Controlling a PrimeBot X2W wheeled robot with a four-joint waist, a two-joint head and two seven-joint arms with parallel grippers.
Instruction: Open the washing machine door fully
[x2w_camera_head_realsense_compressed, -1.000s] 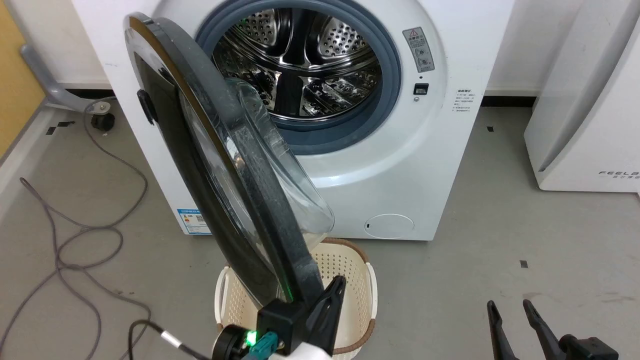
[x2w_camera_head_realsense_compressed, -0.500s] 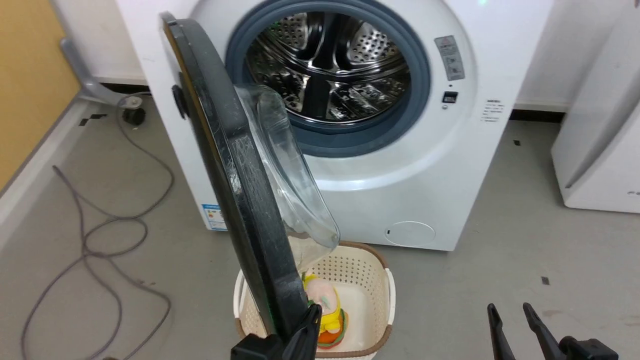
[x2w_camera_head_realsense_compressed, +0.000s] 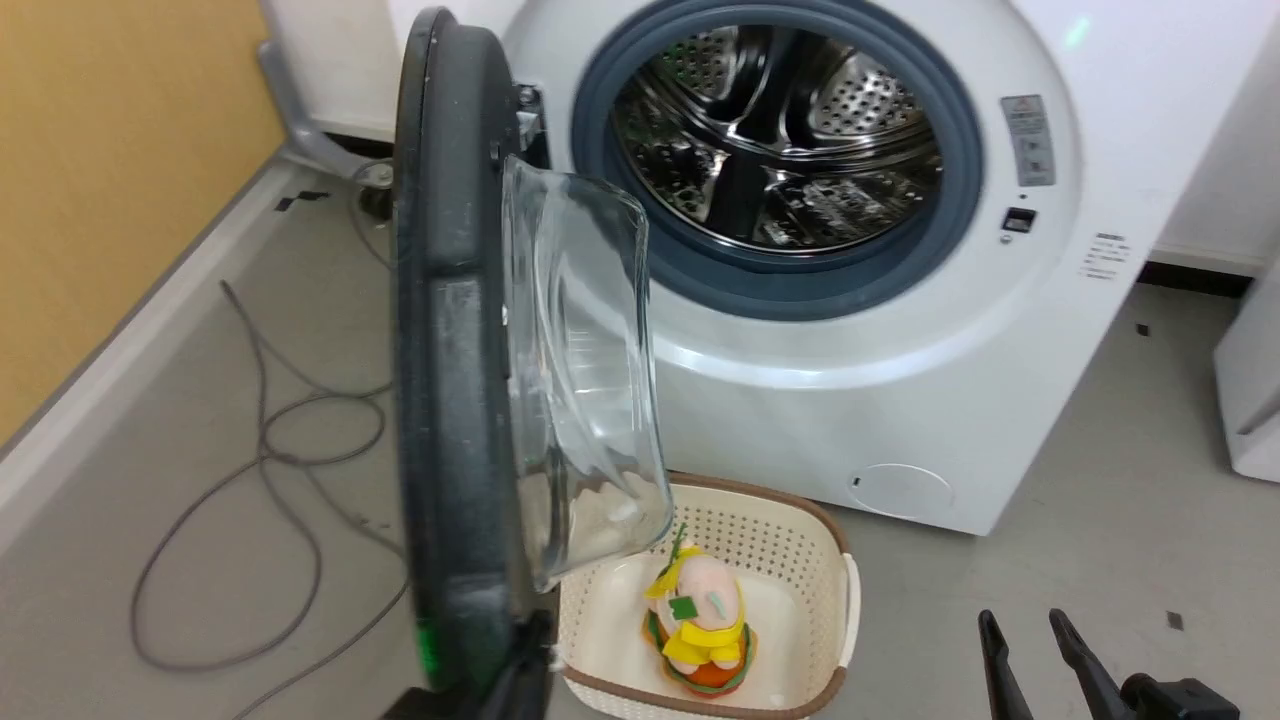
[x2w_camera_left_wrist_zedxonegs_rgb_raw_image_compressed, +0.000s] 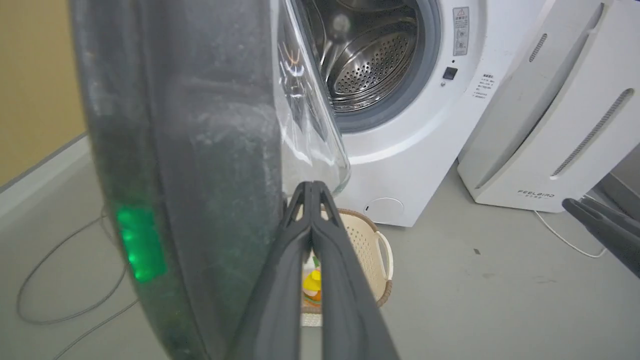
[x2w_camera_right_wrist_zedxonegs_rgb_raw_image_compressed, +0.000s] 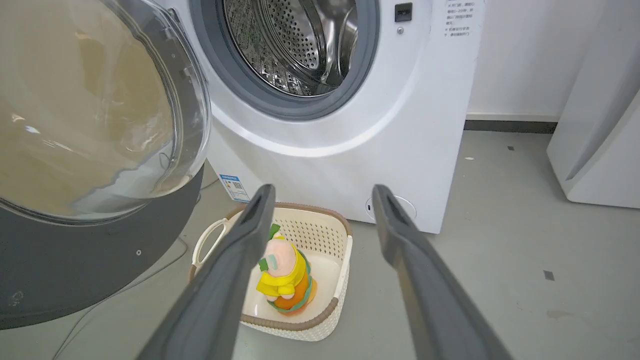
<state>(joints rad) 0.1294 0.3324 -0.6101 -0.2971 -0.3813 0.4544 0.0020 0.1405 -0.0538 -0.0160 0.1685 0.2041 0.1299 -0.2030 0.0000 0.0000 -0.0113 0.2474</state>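
While the large round black washing machine door (x2w_camera_head_realsense_compressed: 450, 350), with its bulging clear glass bowl, stands edge-on to my head camera, swung out from its hinge on the left of the white washer (x2w_camera_head_realsense_compressed: 900, 400), I judge it roughly halfway to fully open. Its near, free edge hangs just over the left side of the cream perforated basket (x2w_camera_head_realsense_compressed: 780, 540) holding a yellow plush toy (x2w_camera_head_realsense_compressed: 700, 620).

My left gripper (x2w_camera_left_wrist_zedxonegs_rgb_raw_image_compressed: 311, 187) has its two dark fingers pressed together with nothing between them. They lie along the right of the door's inner rim, beside the glass. My right gripper (x2w_camera_right_wrist_zedxonegs_rgb_raw_image_compressed: 322, 192) hangs well apart on the right, fingers spread wide and empty.

I expect the door to feel stiff and fairly heavy, turning only about its hinge. The glass looks smooth, curved and slippery, so I'd stay off it. The matte rim at the near edge, farthest from the hinge, gives the best leverage. A steady push leftward there should do, easing off at the hinge stop.
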